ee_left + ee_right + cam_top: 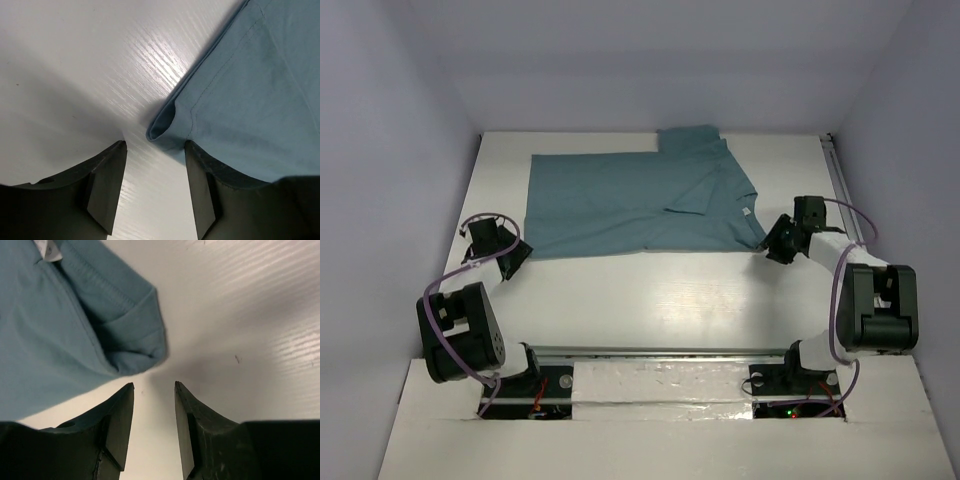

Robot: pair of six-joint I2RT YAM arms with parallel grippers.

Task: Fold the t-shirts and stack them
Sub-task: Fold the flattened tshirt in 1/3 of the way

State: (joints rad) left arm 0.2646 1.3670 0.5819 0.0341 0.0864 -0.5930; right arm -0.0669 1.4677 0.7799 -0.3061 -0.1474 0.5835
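Note:
A teal t-shirt (630, 205) lies partly folded on the far half of the white table, its small white neck label (744, 211) near the right edge. My left gripper (517, 260) is open at the shirt's near left corner; in the left wrist view that hem corner (165, 125) sits just ahead of the jaws, and the right finger (200, 185) touches the cloth edge. My right gripper (772, 246) is open at the shirt's near right corner; in the right wrist view the folded corner (135, 347) lies just ahead of the empty jaws, with the label (49, 250) at top left.
White walls enclose the table on the left, far and right sides. A metal rail (660, 352) runs across the near edge by the arm bases. Bare white tabletop (650, 300) lies between the shirt and the rail.

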